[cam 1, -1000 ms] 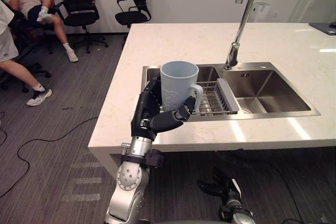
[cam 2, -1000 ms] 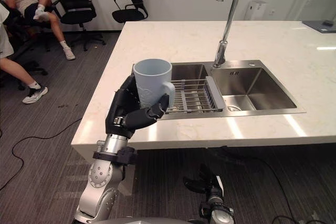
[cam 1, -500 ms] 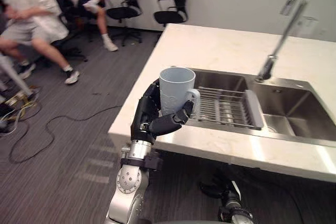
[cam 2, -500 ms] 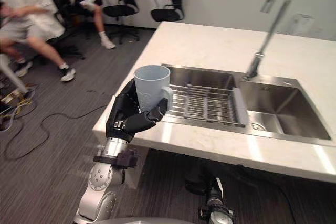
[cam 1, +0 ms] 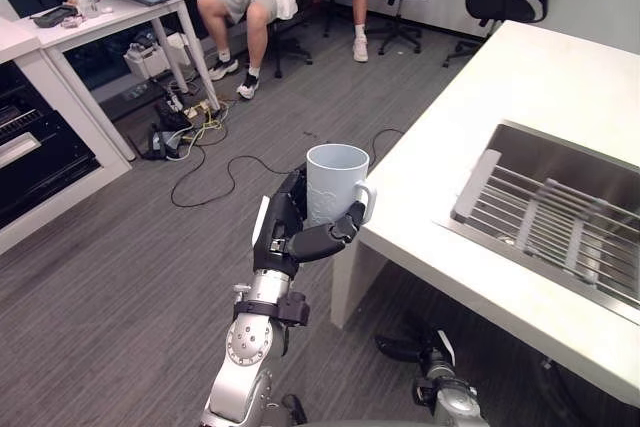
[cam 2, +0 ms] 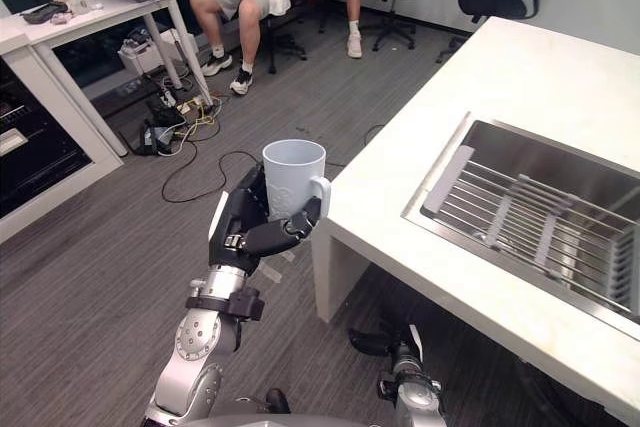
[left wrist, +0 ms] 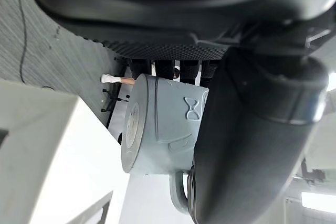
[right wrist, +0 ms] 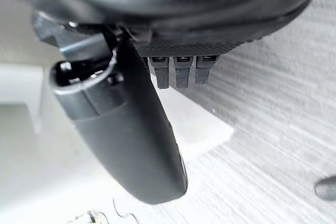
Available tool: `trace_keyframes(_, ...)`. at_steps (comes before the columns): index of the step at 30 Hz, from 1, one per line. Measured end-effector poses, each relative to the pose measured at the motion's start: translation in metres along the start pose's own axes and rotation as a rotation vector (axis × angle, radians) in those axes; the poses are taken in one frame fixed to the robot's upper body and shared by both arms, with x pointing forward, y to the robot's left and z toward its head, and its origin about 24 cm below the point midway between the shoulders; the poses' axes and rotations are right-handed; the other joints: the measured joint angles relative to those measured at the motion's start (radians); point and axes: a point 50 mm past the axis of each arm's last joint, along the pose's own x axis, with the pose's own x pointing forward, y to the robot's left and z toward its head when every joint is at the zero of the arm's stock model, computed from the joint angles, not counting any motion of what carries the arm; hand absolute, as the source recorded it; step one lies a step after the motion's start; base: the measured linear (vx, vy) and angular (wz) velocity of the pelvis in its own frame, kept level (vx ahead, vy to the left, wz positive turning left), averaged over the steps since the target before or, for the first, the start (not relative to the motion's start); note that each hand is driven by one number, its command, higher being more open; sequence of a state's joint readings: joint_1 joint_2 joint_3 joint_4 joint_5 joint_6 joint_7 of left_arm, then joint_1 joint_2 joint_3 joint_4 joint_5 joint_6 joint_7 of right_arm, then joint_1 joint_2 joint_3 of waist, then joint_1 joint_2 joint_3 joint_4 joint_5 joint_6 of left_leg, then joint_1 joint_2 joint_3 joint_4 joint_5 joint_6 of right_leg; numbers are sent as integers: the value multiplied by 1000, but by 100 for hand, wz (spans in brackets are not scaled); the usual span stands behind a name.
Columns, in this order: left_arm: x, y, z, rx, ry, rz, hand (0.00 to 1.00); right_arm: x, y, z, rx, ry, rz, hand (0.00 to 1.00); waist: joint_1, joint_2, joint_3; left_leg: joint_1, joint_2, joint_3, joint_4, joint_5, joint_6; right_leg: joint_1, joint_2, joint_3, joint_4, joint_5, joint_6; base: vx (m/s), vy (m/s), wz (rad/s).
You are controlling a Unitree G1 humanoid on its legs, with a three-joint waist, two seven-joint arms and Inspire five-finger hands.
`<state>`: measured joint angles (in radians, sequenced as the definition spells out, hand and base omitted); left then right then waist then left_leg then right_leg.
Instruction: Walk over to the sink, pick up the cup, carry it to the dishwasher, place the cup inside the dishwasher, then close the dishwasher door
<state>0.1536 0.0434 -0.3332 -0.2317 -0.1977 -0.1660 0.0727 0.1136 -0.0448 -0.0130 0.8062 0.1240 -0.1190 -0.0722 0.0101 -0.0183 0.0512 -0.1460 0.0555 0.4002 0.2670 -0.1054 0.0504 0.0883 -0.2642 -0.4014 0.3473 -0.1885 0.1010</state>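
left hand (cam 1: 290, 237) grips the cup (cam 1: 335, 183) upright, mouth up.

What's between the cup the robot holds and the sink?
Only bare white countertop lies between the cup and the sink, as the left eye view shows.

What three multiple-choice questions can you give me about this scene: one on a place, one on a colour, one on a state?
1. Where is the cup?
A) in the sink
B) on the floor
C) in the left hand, beside the corner of the counter

2. What colour is the cup?
A) pale blue-grey
B) red
C) black

3. How does the cup stand?
A) upside down
B) upright, mouth up
C) on its side

Answers: 1 C, since the fingers and thumb curl round it in the left wrist view; 2 A, since its wall is pale blue-grey in every view; 3 B, since its open mouth faces up.
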Motion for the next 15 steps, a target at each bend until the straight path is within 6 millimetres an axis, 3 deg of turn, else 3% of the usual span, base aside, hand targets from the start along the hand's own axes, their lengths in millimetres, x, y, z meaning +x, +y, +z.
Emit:
trace_keyframes(2,-1,-4,-1,5,8,-39,30,-3,0,-10,-1,40,3,90,-4,-5,4,39,-27,-39,-21,-7,11,-45,-37,41,176,23,-35,128,122,62)
trace_keyframes(3,-1,-5,-1,9,11,-56,30,-4,0,-16,-4,64,7,90,-12,1,9,63,-33,-70,-38,-11,14,-92,-29,124,285,19,-66,100,76,63)
trace_keyframes(4,-1,-5,-1,9,10,-59,30,-5,1,-18,-10,72,12,90,-21,5,11,68,-37,-94,-42,-13,16,-109,-3,176,306,-15,-69,108,66,94)
trace_keyframes(6,2,-5,1,10,-1,-58,30,-7,4,-19,-20,69,37,90,-36,-3,20,86,-58,-169,-59,-19,11,-179,108,366,313,-113,-67,104,22,102)
trace_keyframes(9,2,-8,0,5,-1,-68,30,-11,8,-15,-22,30,58,90,-38,-11,19,87,-96,-260,-51,-22,6,-246,206,547,214,-127,-52,101,-59,103)
trace_keyframes(11,2,-10,1,-1,-7,-76,30,-14,14,-14,-16,17,79,90,-32,-33,16,85,-127,-296,-32,-35,-5,-247,196,569,116,-69,-43,150,-127,94)
trace_keyframes(13,1,-21,-1,-35,5,-94,30,-16,16,-17,-18,24,87,90,-19,-8,-1,67,-106,-341,5,-53,-22,-205,202,494,75,-71,-58,327,-191,100)
trace_keyframes(14,2,-31,0,-85,-4,-122,30,-21,34,-17,-22,16,141,90,7,0,-15,102,-70,-369,-54,-37,-47,-112,231,437,-56,-36,-84,377,-170,59)
trace_keyframes(15,1,-32,0,-84,-1,-124,30,-20,36,-15,-25,10,148,90,7,0,-16,108,-68,-370,-64,-33,-48,-105,233,438,-75,-26,-84,346,-153,44)
